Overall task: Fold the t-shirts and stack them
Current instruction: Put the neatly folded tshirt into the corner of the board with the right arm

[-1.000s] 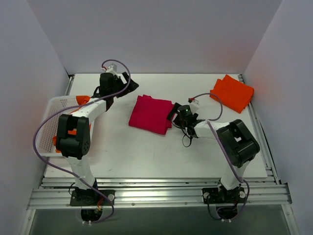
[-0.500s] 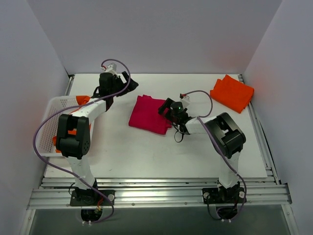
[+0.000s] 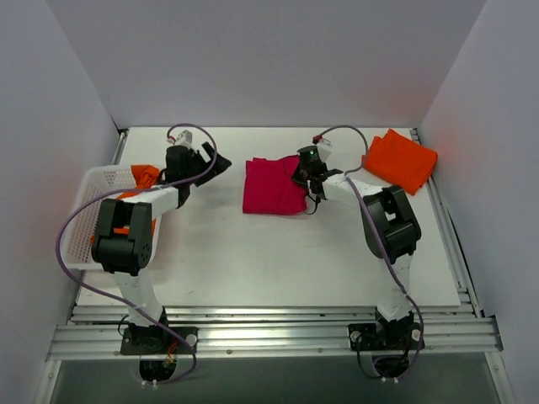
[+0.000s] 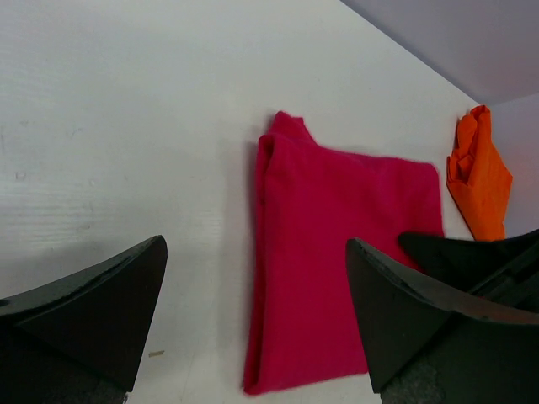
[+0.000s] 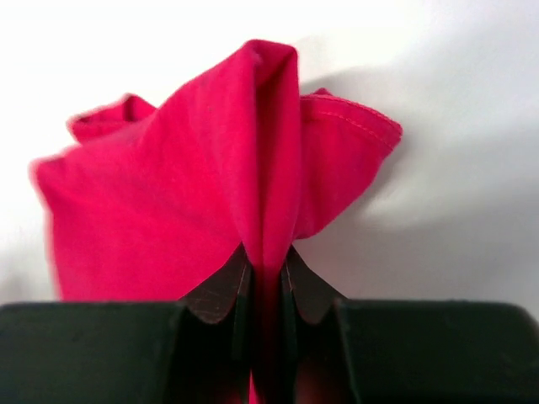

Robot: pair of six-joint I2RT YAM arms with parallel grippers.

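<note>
Crimson t-shirt (image 5: 168,185) pinched in right pincer (image 5: 267,257); left pincer (image 4: 254,244) spread wide.

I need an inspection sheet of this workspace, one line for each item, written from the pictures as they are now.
Surface: white table, no stains seen.
Job's things: crimson t-shirt folded at centre; orange t-shirt folded, far right; orange cloth in white mesh basket.
Clutter: white mesh basket, left edge.
Grippers: left claw open, empty; right claw shut on crimson t-shirt's edge.
Cables: purple cable loops on each arm.
Surroundings: plain walls, three sides.
</note>
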